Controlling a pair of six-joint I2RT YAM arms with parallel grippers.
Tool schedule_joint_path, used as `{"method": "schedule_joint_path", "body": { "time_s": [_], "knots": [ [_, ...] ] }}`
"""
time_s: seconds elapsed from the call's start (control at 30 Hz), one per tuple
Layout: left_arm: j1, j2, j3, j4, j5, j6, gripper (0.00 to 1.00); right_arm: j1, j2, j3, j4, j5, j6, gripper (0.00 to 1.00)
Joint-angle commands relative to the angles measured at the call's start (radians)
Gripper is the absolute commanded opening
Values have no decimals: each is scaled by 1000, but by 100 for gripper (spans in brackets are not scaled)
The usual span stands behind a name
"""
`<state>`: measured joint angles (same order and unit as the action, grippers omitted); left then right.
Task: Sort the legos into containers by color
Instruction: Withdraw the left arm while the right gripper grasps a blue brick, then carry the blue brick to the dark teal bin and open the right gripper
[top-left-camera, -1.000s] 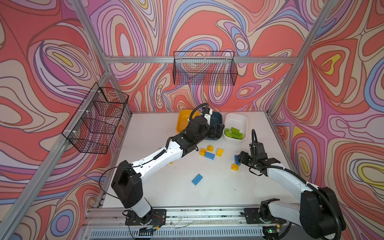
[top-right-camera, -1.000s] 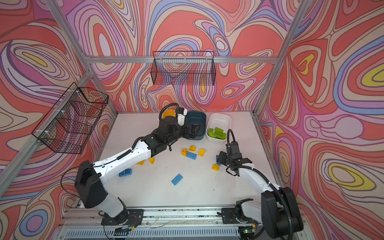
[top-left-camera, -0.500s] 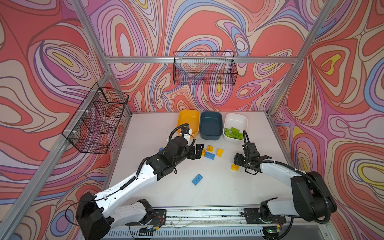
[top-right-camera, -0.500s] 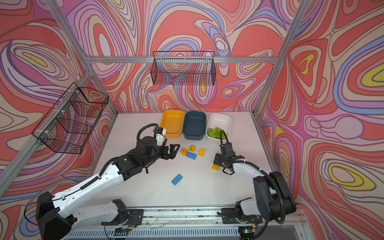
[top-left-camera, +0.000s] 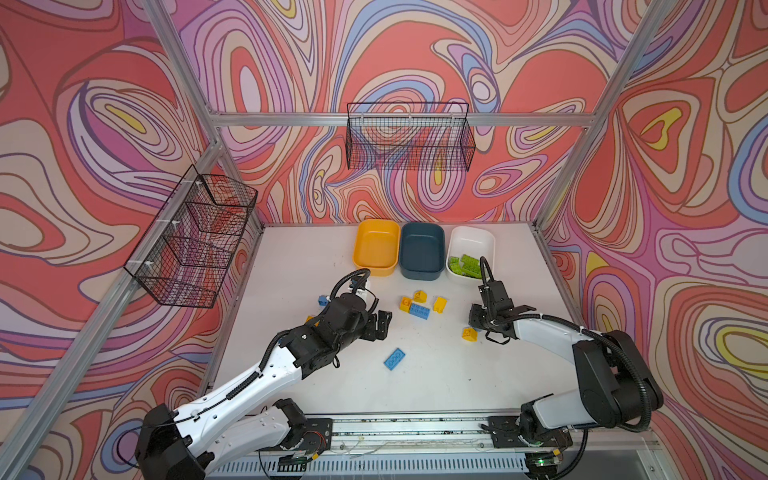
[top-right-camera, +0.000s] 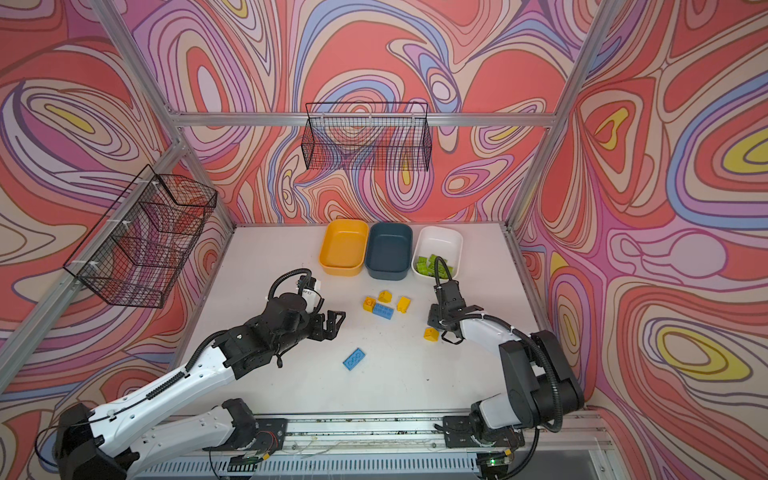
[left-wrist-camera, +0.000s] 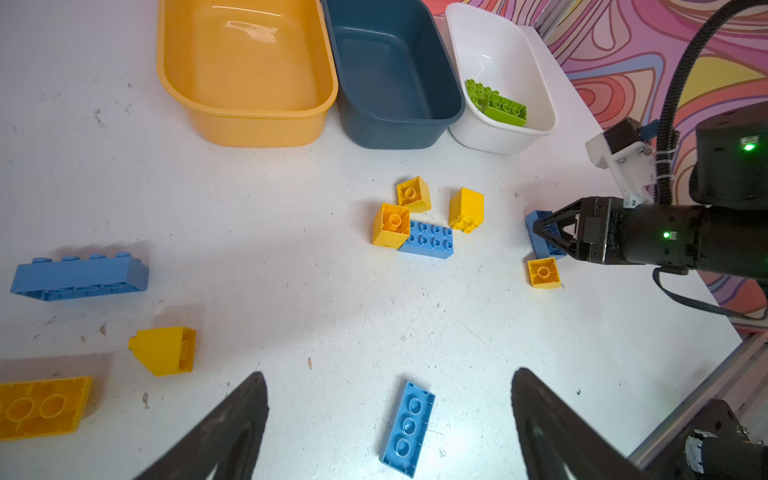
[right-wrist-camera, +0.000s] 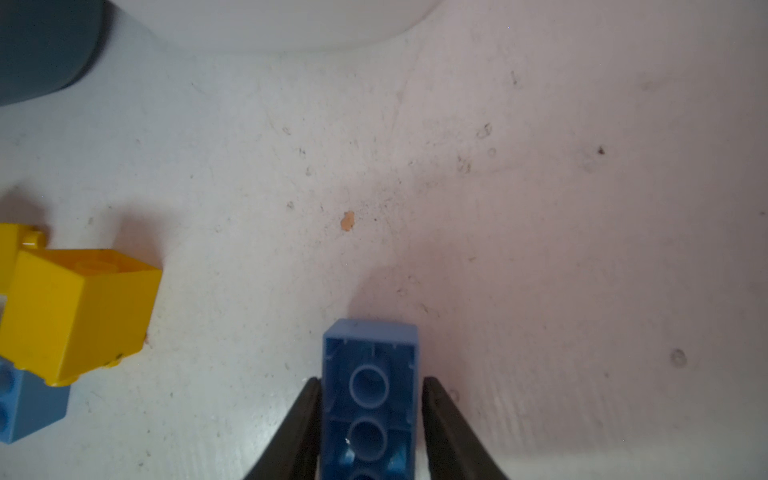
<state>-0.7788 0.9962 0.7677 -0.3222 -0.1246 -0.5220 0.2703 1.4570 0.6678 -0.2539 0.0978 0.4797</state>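
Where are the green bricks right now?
In both top views the green bricks lie inside the white tub, rightmost of three tubs along the far edge of the table, beside the dark teal tub.

Place: robot lab cell
Enclosure: aluminium frame hung with swirl-printed walls
Fittings: arm bases bolted to rail

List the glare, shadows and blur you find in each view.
Left wrist view: white glare streaks on the floor of the yellow tub; left gripper dark and blurred at the frame edge. Right wrist view: blue brick soft, pinkish shadow ahead of it. Both top views: even light, faint shadows on the table.
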Motion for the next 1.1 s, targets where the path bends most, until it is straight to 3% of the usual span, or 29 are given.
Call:
{"method": "schedule_joint_path", "body": {
  "time_s": [0.0,0.27,0.63,1.07],
  "knots": [
    [3,-24,-20,-25,2,-19,91,9,8,22,5,13,10,37],
    [3,-37,-65,12,29,-21,91,18,-29,54,-27,2,17,28],
    [3,-48,-119,-4,33,-49,91,79,-63,193,-101,-26,4,27],
    [3,-79,-215,-18,95,-107,91,109,197,614,-139,-98,-42,26]
  ]
}}
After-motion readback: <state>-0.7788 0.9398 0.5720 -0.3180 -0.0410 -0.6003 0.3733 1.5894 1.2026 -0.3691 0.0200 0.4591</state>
